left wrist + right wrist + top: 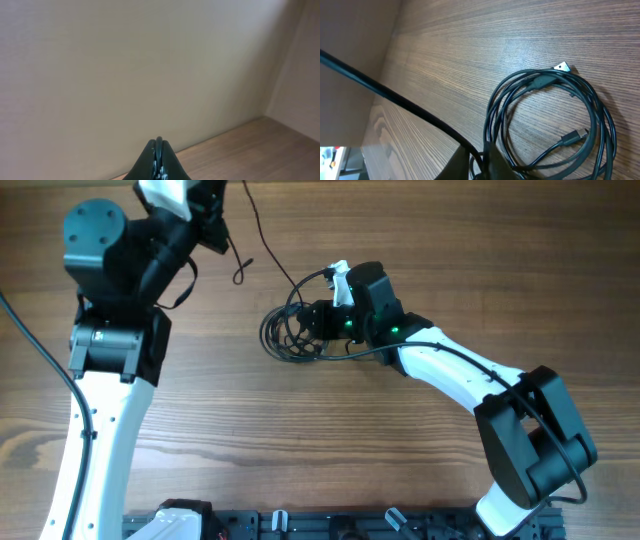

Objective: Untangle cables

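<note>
The cables lie as a loose black coil [292, 332] in the middle of the wooden table. My right gripper [318, 320] sits at the coil's right edge. In the right wrist view its fingers [481, 162] are closed on strands of the coil [540, 77], which shows a silver USB plug [562, 66] and a small plug [577, 134] inside the ring. One strand [395, 97] runs taut up and left out of the jaws. My left gripper [222, 238] is raised at the far left, shut on a thin black cable [159, 142], with a short looped end [240, 270] hanging below it.
A long strand [265, 250] runs from the coil up past the table's far edge. The left arm's black base [236, 523] stands at the left, the right arm's elbow [530, 430] at the lower right. A wall [125, 60] fills the left wrist view.
</note>
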You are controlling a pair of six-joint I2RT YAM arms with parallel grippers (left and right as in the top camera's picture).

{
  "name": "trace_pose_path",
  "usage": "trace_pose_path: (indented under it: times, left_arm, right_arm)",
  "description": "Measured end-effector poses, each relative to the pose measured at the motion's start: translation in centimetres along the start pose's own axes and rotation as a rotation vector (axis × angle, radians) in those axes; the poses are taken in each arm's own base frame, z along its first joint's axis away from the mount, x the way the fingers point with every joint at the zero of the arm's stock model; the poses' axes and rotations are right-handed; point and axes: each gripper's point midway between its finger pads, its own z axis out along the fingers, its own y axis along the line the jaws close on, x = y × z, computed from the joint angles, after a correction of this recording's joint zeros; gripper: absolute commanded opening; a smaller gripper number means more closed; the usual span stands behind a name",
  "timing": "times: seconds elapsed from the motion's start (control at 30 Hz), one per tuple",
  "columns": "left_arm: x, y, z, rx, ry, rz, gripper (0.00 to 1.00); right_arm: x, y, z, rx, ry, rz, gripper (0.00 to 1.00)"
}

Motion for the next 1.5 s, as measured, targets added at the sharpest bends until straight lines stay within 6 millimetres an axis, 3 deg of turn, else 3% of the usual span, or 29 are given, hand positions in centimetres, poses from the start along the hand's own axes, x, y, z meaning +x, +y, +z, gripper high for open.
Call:
trace_pose_path:
  times: [0.2,0.4,0.67,0.9,1.03,1.2,1.23,1.5]
  left_arm:
    - [0.0,0.9,-0.2,-0.021,0.001,0.0,0.04]
    - [0.0,0.9,-0.2,-0.021,0.001,0.0,0.04]
    - [0.0,0.9,-0.2,-0.021,0.001,0.0,0.04]
    - [0.1,0.9,-0.2,-0.023,0.006,-0.002,0.04]
    - [1.0,1.2,-0.2,-0.038,0.041,-0.016,0.04]
    - [2.8,1.7,0.4,-0.049,0.092,-0.032,0.04]
    - [3.4,1.8,0.7,-0.049,0.11,-0.037,0.04]
    - [7.0,2.5,1.9,-0.054,0.206,-0.049,0.04]
  right_arm:
    - [0.5,-0.4,0.0,0.014,0.021,0.013,0.31]
    - [1.3,-0.9,0.0,0.036,0.051,0.032,0.13]
    - [1.3,-0.9,0.0,0.036,0.051,0.032,0.04]
    - [1.2,-1.0,-0.1,0.04,0.047,0.025,0.05]
    - [0.0,-1.4,-0.9,0.08,-0.004,0.021,0.05]
    - [-4.0,-1.6,-5.4,0.135,-0.144,0.009,0.04]
    - [-6.1,-1.7,-8.0,0.157,-0.218,0.005,0.05]
    - [-10.3,-4.5,-18.1,0.282,-0.401,0.018,0.05]
